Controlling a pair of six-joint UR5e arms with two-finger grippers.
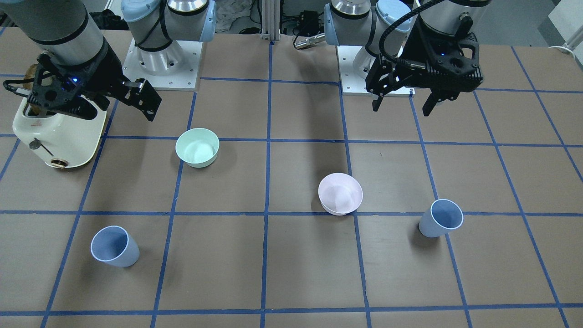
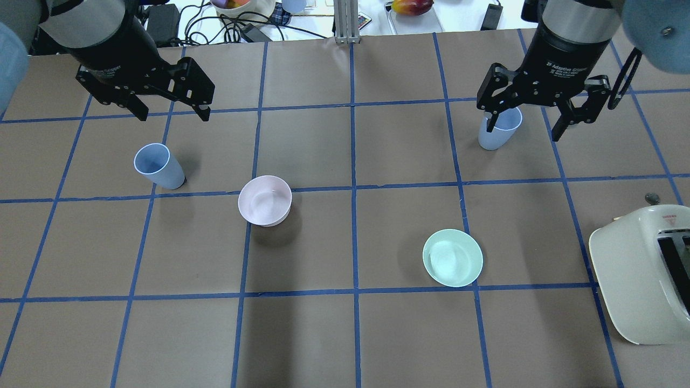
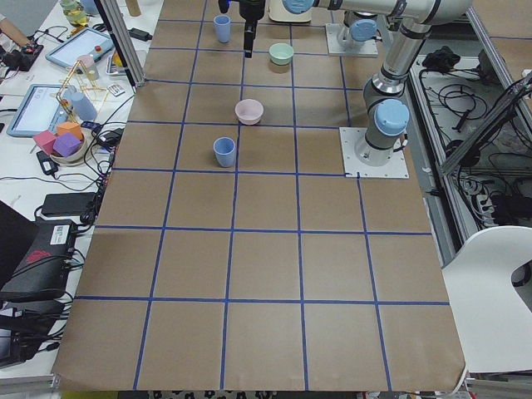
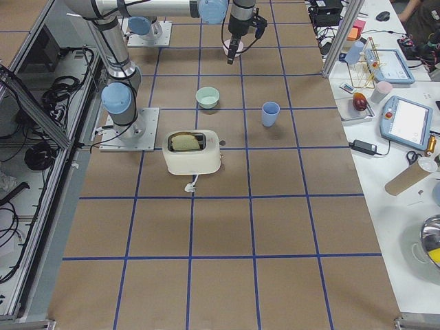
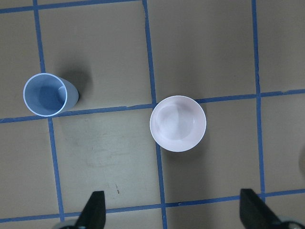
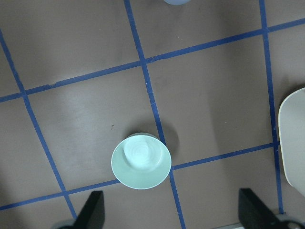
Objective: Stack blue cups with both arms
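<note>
The left gripper (image 2: 173,113) hangs with jaws spread wide and empty at the overhead view's upper left, pointing down; the right gripper (image 2: 524,130) does likewise at upper right. There one finger overlaps the right cup (image 2: 504,136), yet the front view shows that cup, lower left, well apart from it. The left cup (image 2: 158,166) stands upright near the pink bowl (image 2: 265,200).

You have two cups (image 1: 115,246) (image 1: 441,217), one green bowl (image 1: 197,146), one pink bowl (image 1: 340,193), one toaster (image 1: 68,136) and two arms (image 1: 455,11) (image 1: 54,27) to look at on your table (image 1: 291,273).
</note>
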